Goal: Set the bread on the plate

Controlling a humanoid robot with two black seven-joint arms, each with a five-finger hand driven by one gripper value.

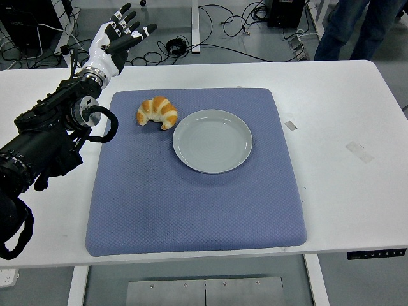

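A croissant [157,112] lies on the blue mat [191,191] at its far left, just beside the left rim of the grey plate [213,141] but not on it. The left hand [118,38] is raised over the table's [338,127] far left corner, fingers spread and holding nothing, well apart from the croissant. A person's legs [357,29] stand beyond the far right edge.

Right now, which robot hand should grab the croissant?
The left robot hand. It is the only one in view, raised with fingers spread past the mat's far left corner, on the same side as the croissant, which lies just left of the empty plate.
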